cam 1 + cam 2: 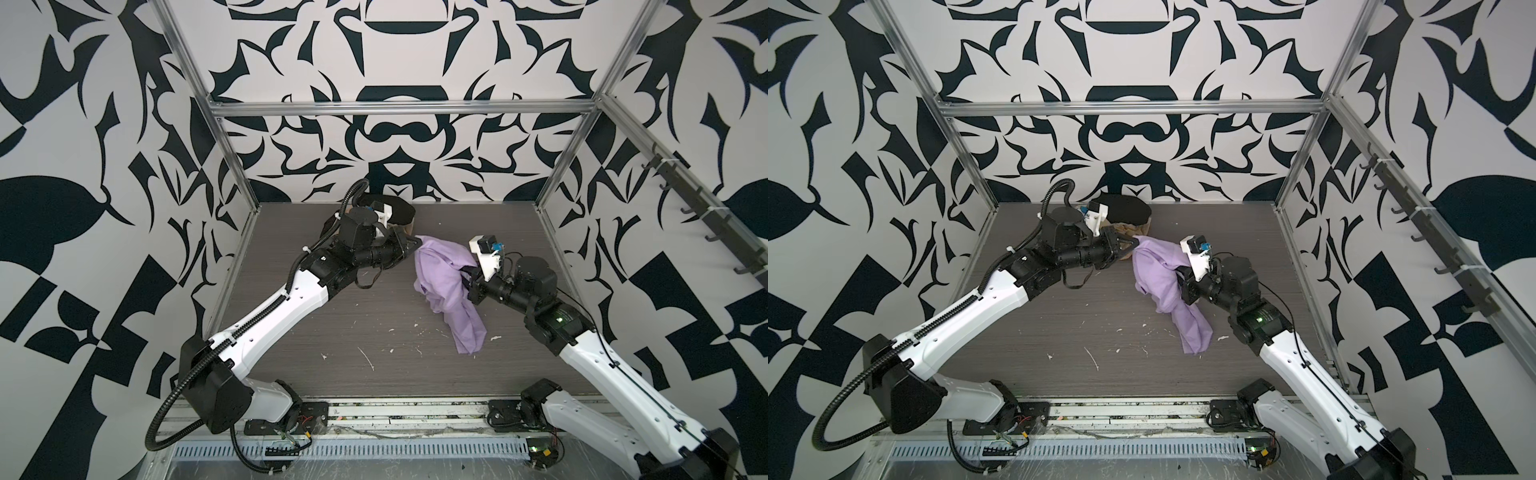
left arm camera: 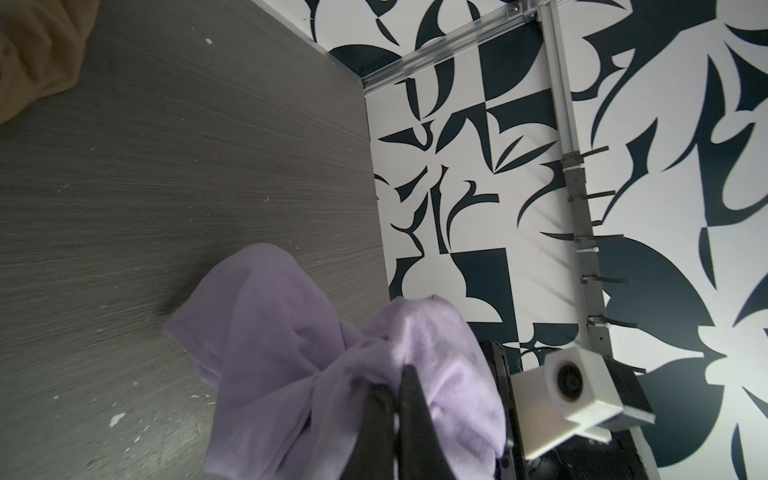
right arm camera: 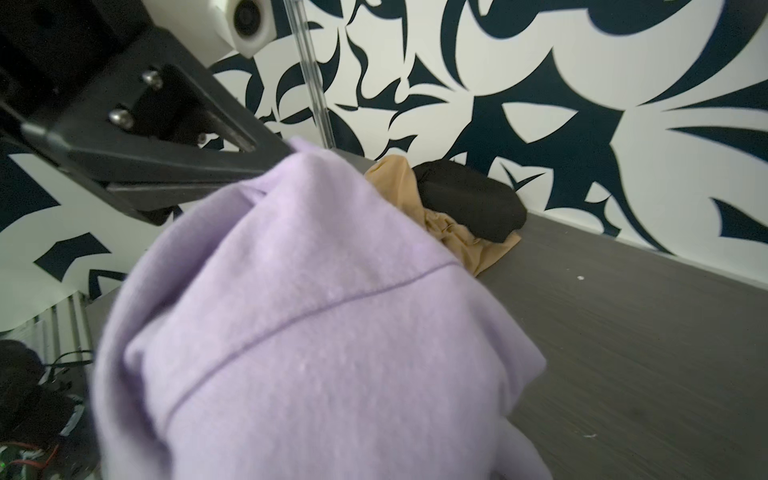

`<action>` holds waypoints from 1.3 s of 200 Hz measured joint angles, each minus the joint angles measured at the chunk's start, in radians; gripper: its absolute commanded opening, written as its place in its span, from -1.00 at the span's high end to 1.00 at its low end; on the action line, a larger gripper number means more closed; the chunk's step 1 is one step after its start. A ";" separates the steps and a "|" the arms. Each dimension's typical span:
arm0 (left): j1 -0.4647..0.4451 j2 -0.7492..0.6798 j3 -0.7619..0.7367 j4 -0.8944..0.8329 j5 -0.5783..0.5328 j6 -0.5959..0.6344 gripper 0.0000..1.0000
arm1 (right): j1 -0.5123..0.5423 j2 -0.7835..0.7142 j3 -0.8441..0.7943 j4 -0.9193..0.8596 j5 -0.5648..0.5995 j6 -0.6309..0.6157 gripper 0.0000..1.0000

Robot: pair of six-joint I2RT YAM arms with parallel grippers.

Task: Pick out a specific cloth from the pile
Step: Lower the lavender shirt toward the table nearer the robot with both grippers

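Cloth [image 1: 440,270] (lilac) is clamped in left jaws and right jaws, near the pile [image 1: 401,212].

Lilac cloth [image 2: 291,332] pinched by left pincer [image 2: 392,380], grey table [image 2: 166,166] beneath, tan garment [image 2: 33,50] apart

3 garments on 1 grey table [image 1: 332,332]: 1 lilac cloth [image 1: 444,274], 1 tan-orange garment [image 3: 457,245], 1 black garment [image 3: 469,199]. 2 robot arms work here, the left arm [image 1: 270,311] and the right arm [image 1: 590,357], with 2 cameras: 1 left wrist camera [image 1: 382,212], 1 right wrist camera [image 1: 484,249].
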 measured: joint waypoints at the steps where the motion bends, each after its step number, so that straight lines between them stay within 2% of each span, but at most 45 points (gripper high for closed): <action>1: 0.001 -0.001 -0.003 -0.002 0.000 0.000 1.00 | 0.002 0.000 -0.001 0.000 0.000 0.000 1.00; 40: 0.024 -0.045 -0.075 -0.030 -0.014 0.001 1.00 | 0.079 0.023 -0.043 0.019 0.027 0.019 1.00; 97: 0.033 -0.112 -0.158 -0.077 -0.038 0.008 1.00 | 0.139 0.034 -0.109 0.060 0.058 0.050 1.00; 141: 0.036 -0.145 -0.180 -0.101 -0.059 0.027 1.00 | 0.206 0.047 -0.159 0.098 0.081 0.082 1.00; 202: 0.040 -0.142 -0.184 -0.127 -0.076 0.060 1.00 | 0.395 0.203 -0.233 0.264 0.144 0.156 1.00; 260: 0.040 -0.126 -0.218 -0.158 -0.100 0.111 1.00 | 0.440 0.307 -0.304 0.402 0.187 0.203 0.93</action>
